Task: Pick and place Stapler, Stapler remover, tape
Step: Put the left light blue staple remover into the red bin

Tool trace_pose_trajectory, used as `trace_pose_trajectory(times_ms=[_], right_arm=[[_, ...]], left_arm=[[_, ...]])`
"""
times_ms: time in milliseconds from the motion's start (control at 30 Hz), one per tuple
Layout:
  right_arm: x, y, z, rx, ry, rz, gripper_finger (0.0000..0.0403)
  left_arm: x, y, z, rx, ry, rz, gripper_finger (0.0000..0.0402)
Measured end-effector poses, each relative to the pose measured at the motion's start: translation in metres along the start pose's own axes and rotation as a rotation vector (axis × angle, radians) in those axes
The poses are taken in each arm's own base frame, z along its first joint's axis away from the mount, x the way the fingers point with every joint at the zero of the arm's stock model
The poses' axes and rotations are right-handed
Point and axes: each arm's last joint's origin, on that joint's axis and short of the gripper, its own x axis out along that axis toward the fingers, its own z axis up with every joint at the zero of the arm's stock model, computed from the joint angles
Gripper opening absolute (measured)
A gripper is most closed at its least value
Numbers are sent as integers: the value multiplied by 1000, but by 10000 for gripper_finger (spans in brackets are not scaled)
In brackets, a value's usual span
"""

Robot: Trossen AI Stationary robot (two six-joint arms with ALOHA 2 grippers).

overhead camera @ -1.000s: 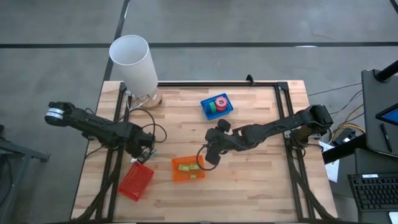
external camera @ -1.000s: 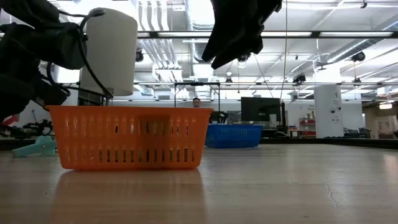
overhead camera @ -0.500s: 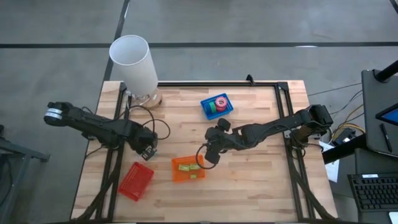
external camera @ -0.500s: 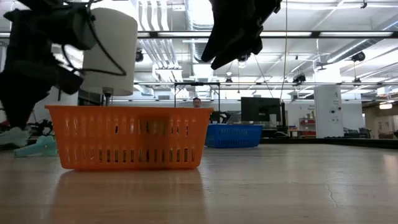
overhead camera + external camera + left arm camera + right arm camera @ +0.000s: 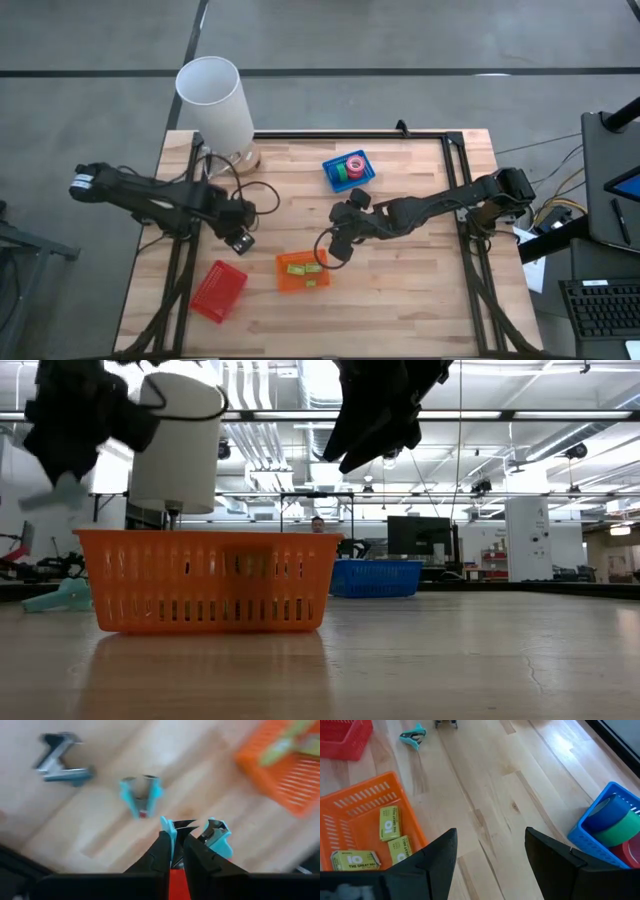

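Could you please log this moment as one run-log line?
left tool: shut on teal staple remover, lifted | right tool: open, above bare table between orange and blue bins

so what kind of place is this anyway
Probably a robotics lab or workshop: the wooden table sits on a bare concrete floor, while the low view shows exposed ceiling ducts and a monitor on benches behind.
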Motion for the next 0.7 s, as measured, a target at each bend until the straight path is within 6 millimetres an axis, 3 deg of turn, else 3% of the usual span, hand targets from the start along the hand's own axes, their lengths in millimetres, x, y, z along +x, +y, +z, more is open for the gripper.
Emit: trace_pose_trajectory(times_ms=[300,700], right_arm=[[0,0,0,0,0,0,224],[0,-1,-2,-27,22,-9,224]], left_arm=[[-33,-26,-7,19,54,-175,49],[-25,-48,-63,56,216,-135,46]])
